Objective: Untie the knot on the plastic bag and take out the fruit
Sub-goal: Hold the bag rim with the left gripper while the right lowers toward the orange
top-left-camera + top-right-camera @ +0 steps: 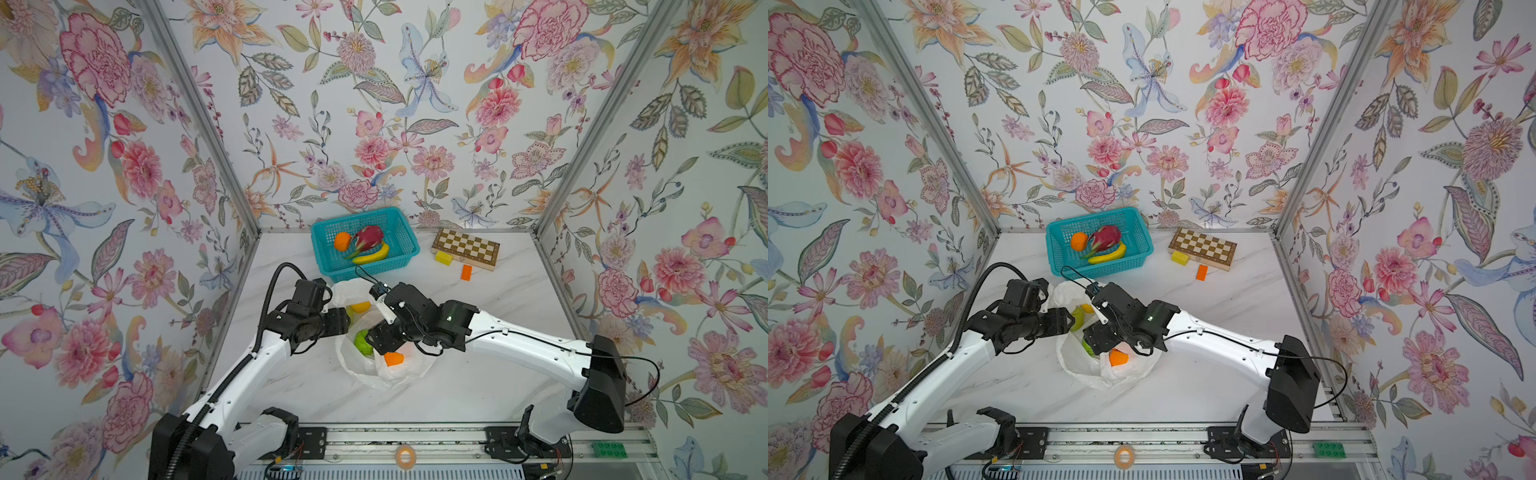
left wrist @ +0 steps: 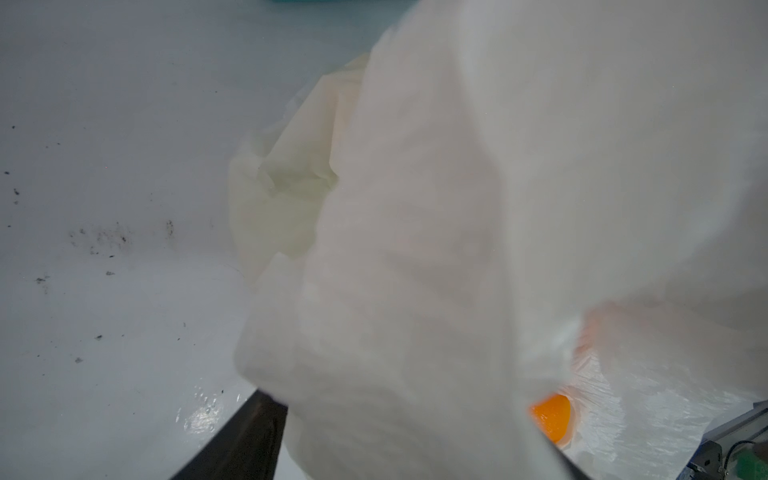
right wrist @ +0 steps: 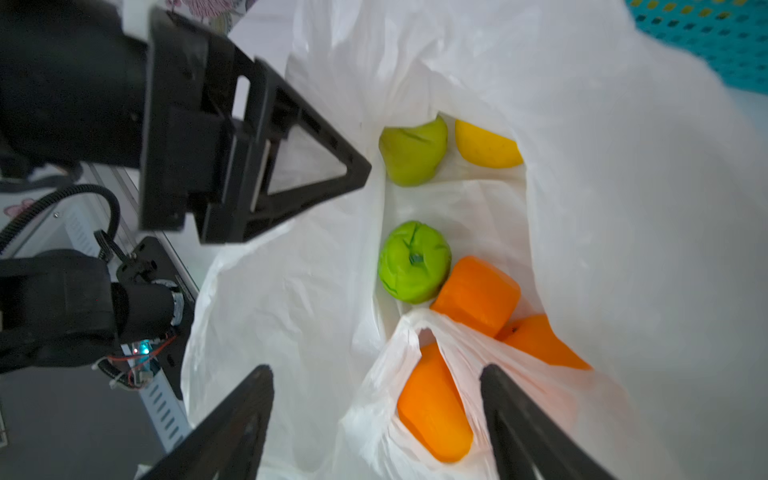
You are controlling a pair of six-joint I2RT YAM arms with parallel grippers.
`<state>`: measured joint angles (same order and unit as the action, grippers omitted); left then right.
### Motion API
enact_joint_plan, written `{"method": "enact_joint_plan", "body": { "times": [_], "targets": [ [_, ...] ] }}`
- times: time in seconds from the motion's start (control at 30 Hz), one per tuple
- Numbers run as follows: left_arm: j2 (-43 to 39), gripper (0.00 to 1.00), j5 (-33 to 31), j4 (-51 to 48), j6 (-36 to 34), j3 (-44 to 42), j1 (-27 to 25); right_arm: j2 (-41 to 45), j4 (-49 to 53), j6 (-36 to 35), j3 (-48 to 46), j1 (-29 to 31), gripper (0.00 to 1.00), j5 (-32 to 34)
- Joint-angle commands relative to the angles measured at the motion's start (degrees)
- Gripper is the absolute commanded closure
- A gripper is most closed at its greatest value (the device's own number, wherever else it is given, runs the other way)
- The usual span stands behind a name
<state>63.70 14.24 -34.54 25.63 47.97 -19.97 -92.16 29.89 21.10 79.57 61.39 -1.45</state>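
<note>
The plastic bag (image 1: 365,374) (image 1: 1084,368) lies at mid-table with its mouth wide open; the knot does not show. The fruit inside shows in the right wrist view: a bright green one (image 3: 413,262), a paler green one (image 3: 411,153), a yellow one (image 3: 484,145) and several orange pieces (image 3: 478,295). My right gripper (image 3: 376,370) (image 1: 380,338) is open over the mouth, its fingers either side of a loose handle loop and an orange piece (image 3: 434,407). My left gripper (image 1: 347,322) (image 2: 407,419) stands open at the bag's left rim, white film (image 2: 415,208) draped across it.
A teal basket (image 1: 353,217) behind the bag holds an orange (image 1: 342,241), a dragon fruit (image 1: 368,237) and a banana (image 1: 372,255). At the back right lie a chessboard (image 1: 465,248), a yellow block (image 1: 443,257) and an orange block (image 1: 466,272). Walls close three sides.
</note>
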Motion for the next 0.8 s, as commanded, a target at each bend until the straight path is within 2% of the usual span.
{"method": "enact_joint_plan", "body": {
  "times": [0.0, 0.1, 0.43, 0.77],
  "targets": [
    [-1.06, 0.28, -1.44, 0.64, 0.57, -0.7, -0.35, -5.48, 2.15, 6.35, 3.9, -2.09, 0.3, -2.44],
    [-1.08, 0.28, -1.32, 0.63, 0.32, -0.86, -0.34, -10.02, 6.28, 9.07, 8.47, -2.83, 0.34, -1.37],
    [-0.31, 0.27, -0.9, 1.85, -0.31, -0.22, -0.34, -20.28, 18.26, 13.51, 17.84, -5.02, 0.39, 1.08],
    [0.98, 0.27, -0.78, 1.94, -0.84, 0.8, -0.39, -27.56, 23.77, 13.81, 22.67, -6.54, 0.38, 2.57]
  ]
}}
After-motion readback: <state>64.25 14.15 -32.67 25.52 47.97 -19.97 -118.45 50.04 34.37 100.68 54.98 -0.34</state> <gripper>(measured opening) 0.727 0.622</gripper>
